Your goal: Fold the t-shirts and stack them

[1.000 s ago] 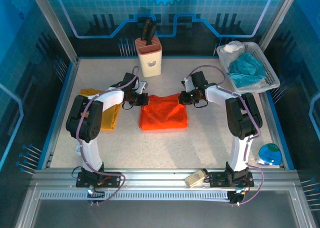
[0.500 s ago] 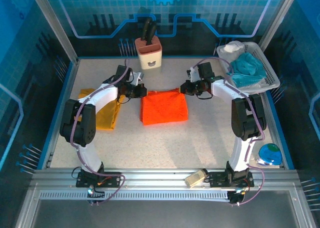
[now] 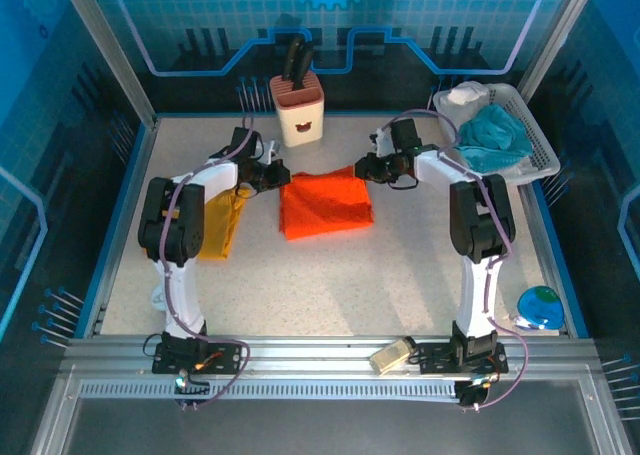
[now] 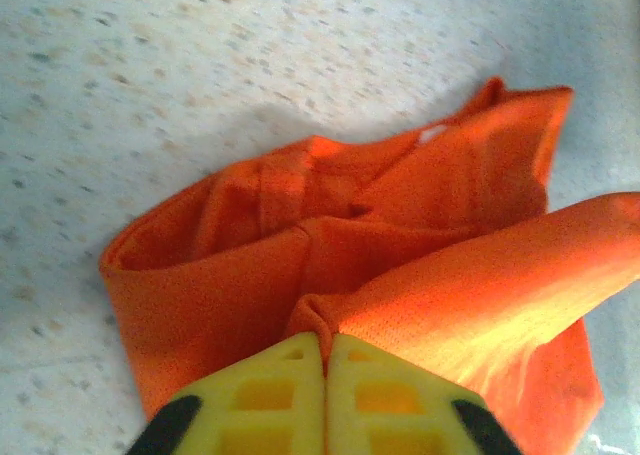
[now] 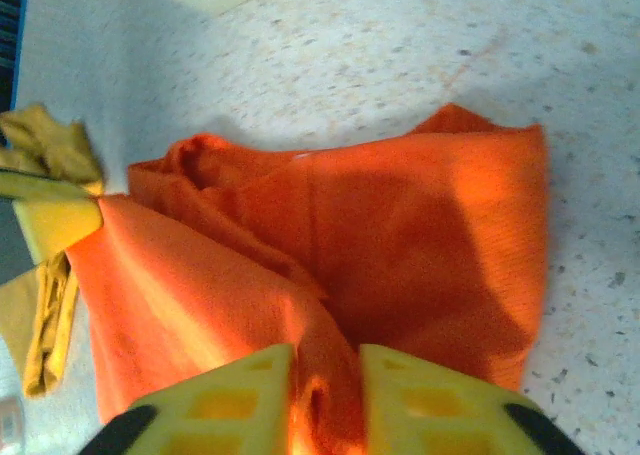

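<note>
At mid-surface [image 3: 400, 265]: one orange t-shirt [image 3: 325, 202], folded, its far corners pinched by left tool [image 4: 325, 350] and right tool [image 5: 325, 360]. One mustard t-shirt [image 3: 215, 225] left of it. One knife block [image 3: 299, 110]; one white basket [image 3: 535, 140]. No legible writing.

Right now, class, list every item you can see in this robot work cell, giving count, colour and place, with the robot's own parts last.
Folded thin fabric t-shirt: one, bright orange, centre of the table.
Crumpled thin fabric t-shirt: one, mustard yellow, left of the orange one.
Knife block: one, cream with a reddish top, dark handles sticking out, far edge.
Plastic basket: one, white, far right corner.
Teal-blue cloth: one, in the basket.
White cloth: one, in the basket's far end.
Round object: one, blue and green, near right.
Speckled table: one, off-white.
Left gripper: yellow fingers pinching the orange shirt's edge.
Right gripper: yellow fingers around an orange fold.
</note>
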Controlling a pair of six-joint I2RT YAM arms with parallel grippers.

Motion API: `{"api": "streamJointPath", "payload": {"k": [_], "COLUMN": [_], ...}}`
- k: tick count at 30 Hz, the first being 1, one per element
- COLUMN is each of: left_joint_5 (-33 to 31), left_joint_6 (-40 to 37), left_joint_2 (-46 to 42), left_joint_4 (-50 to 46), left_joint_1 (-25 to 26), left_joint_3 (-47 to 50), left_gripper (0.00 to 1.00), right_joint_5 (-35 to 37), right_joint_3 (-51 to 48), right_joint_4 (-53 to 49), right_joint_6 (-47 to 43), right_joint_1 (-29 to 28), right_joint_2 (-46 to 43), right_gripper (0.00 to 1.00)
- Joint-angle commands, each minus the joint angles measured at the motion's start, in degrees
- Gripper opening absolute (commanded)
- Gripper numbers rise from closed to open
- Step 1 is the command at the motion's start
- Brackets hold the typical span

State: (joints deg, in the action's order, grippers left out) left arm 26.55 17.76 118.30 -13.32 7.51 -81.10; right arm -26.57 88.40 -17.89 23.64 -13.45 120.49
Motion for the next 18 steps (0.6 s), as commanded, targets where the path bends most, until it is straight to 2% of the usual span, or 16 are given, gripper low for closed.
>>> {"api": "streamJointPath", "payload": {"k": [1,3,7,11,14,18], "left_joint_5": [-1.98,-2.8,-4.93,-4.15,-4.32,-3.23], "left_joint_6": [3.24,3.34,3.53,6.83,11.14,20.23], "left_joint_2": [1.51,1.85,-1.54,-7.18,-10.92,-14.12], "left_joint_4": [-0.98,-3.72,-6.37,-6.81,-6.43,-0.86], "left_joint_1": [-1.7,-2.05,-2.18,-1.37,1.4,5.82], "left_joint_3": [-3.36,-5.12,-4.55,-1.05,2.48,8.59], "left_gripper": [0.32,0.35,0.47,0.47,0.46,0.46], "right_joint_5": [1.71,2.85,2.8,-0.5,-4.22,-9.33], "right_joint_3": [3.86,3.62,0.38,-3.78,-7.9,-15.98], "right_joint_4": [1.29,1.47,1.76,1.63,4.71,17.51], "right_joint_6": [-0.39,-0.38,0.29,3.12,8.82,21.97], "right_joint_1": [0.89,0.89,0.89,0.38,-0.53,-2.44], "right_joint_2": [1.24,0.29,-4.04,-9.02,-12.27,-14.77], "right_gripper": [0.5,0.73,0.83,0.83,0.84,0.85]}}
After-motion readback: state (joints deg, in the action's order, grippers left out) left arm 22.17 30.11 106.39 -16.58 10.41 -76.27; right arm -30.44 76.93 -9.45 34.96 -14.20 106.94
